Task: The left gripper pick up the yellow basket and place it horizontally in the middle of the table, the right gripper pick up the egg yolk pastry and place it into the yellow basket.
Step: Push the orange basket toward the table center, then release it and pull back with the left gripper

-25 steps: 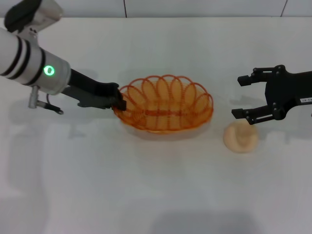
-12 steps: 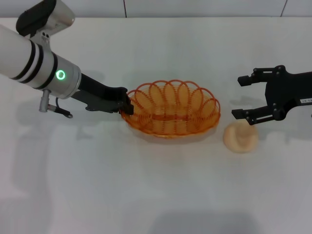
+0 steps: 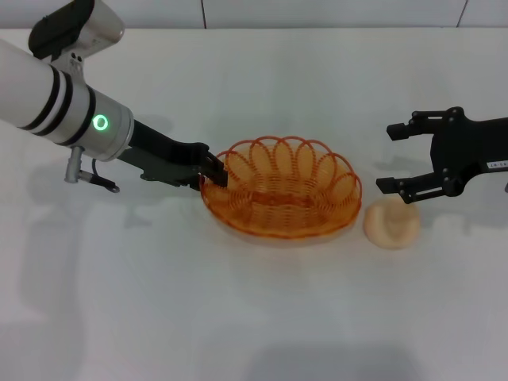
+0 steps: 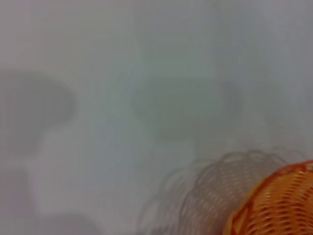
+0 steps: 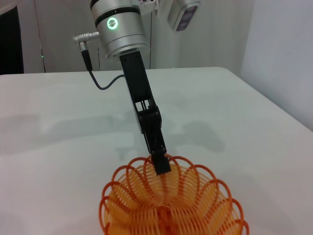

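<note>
The yellow basket sits near the middle of the table, its long axis running roughly parallel to the table's far edge, its bottom apparently resting on the surface. The left gripper is releasing the scalloped rim at the basket's left end, its fingers opening around the wire; the right wrist view shows the same gripper from the opposite side. Just beside the basket's right end, apart from it, lies the egg yolk pastry on the bare tabletop. The right gripper hangs on the far side of the pastry toward the right edge, jaws spread wide and holding nothing.

The tabletop is plain white and smooth, carrying soft shadows of the arms. Beyond its far edge a pale panelled wall shows, with a dark opening visible in the right wrist view.
</note>
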